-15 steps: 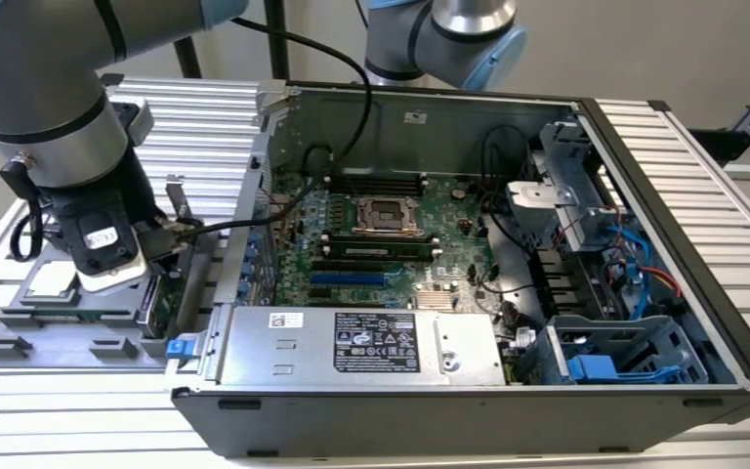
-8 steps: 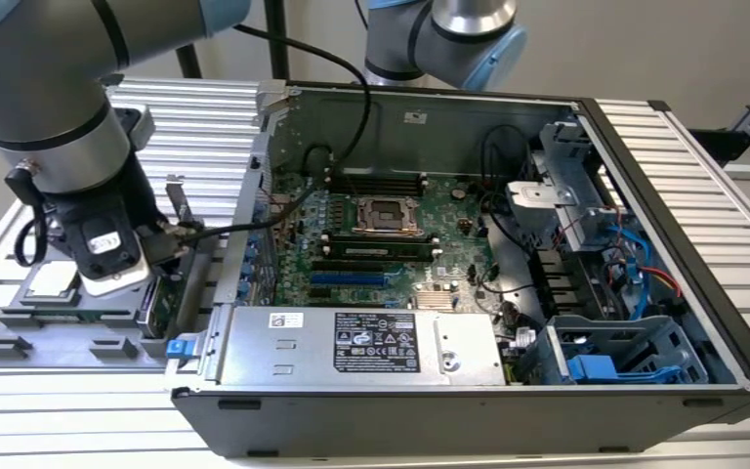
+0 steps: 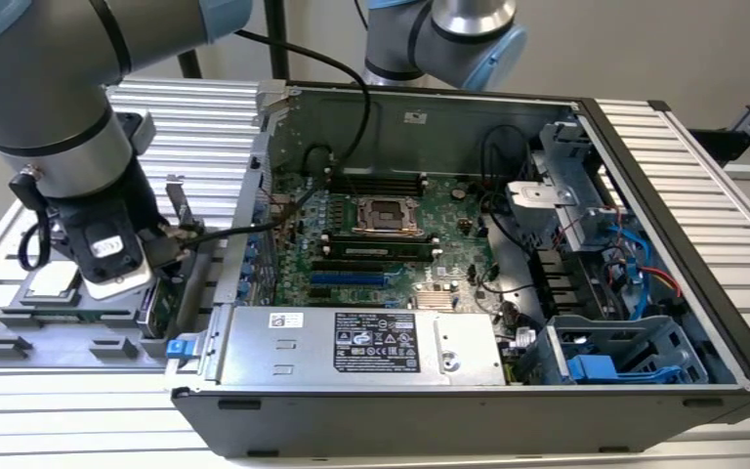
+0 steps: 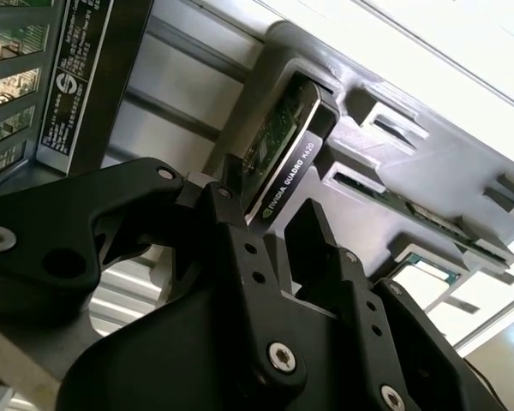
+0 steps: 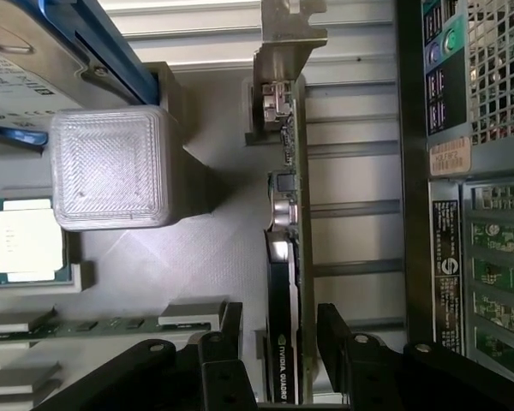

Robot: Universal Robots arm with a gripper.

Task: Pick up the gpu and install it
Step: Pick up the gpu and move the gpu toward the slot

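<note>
The gpu (image 5: 289,214) stands on edge in a slot of the grey holder (image 5: 214,257), beside the open computer case. Its silver bracket (image 5: 284,38) is at the end far from my gripper. In the exterior view the gpu (image 3: 190,283) sits at the holder's side nearest the case, under my wrist. My gripper (image 5: 281,342) is open, with one black finger on each side of the card's black cooler and a small gap showing on both sides. In the second wrist view the fingers (image 4: 231,223) flank the gpu's edge (image 4: 287,163). My gripper (image 3: 153,288) is low over the holder.
The holder (image 3: 50,332) also carries a processor chip (image 5: 26,240), a translucent block (image 5: 111,167), a memory stick (image 5: 94,325) and a hard drive with blue rails (image 5: 34,51). The open case (image 3: 687,225) shows its motherboard (image 3: 362,234) and power supply (image 3: 362,342); its rear panel (image 5: 471,171) is close to the gpu.
</note>
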